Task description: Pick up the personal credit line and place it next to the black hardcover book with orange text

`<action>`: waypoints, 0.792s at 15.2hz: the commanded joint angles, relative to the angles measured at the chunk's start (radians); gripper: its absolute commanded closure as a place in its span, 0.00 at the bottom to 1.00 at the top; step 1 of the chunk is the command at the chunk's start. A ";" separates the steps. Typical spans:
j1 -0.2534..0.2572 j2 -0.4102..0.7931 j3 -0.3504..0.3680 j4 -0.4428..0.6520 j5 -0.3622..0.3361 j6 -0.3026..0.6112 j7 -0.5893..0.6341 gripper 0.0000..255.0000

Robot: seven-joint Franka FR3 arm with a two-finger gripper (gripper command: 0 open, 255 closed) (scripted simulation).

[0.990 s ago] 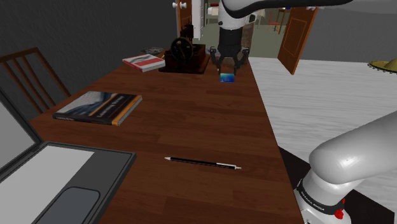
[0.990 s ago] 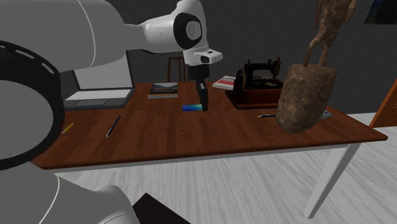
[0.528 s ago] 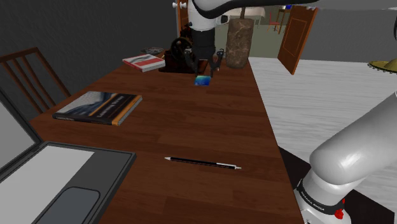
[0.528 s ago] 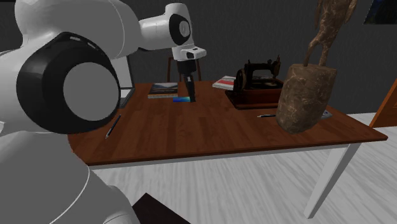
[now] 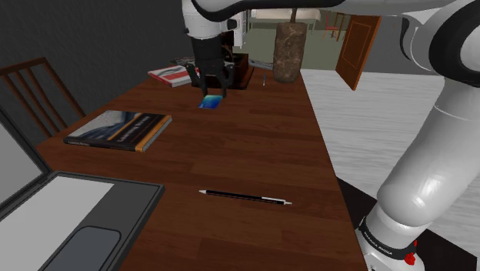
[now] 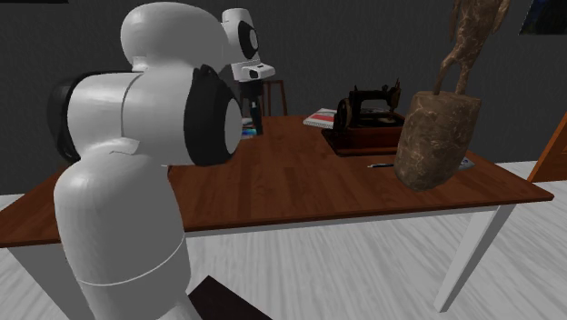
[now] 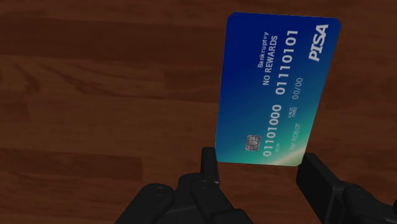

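Nearest you on the tabletop [image 5: 254,154] lie the laptop [image 5: 69,219] and, at its three o'clock, the black pen [image 5: 245,198]. Farther in sits the black hardcover book [image 5: 119,129] with its orange band. Beyond it, at about the book's two o'clock in the shoulder view, the end effector [image 5: 212,89] hangs over the wood, narrowed onto the blue card [image 5: 211,102]. The wrist view shows its fingers [image 7: 208,162] clasping the card's short end, the rest jutting out free.

Your risks, as I judge them: the hold is on a thin edge, so a quick swing toward eight o'clock could twist the card or slip it out. Come down too steeply and the free end strikes the wood first and levers loose. Overshoot and it lands on the cover, not beside it.

At the card's ten o'clock lies the red-and-white book [image 5: 173,75]; farthest back stands the brown stump [image 5: 287,51].
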 commanded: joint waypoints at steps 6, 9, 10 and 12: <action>0.041 0.082 0.021 0.018 -0.055 0.034 0.071 1.00; 0.034 0.073 0.019 -0.033 -0.049 0.078 0.073 1.00; 0.032 0.071 0.019 -0.049 -0.048 0.092 0.074 1.00; 0.029 0.067 0.018 -0.080 -0.046 0.120 0.077 1.00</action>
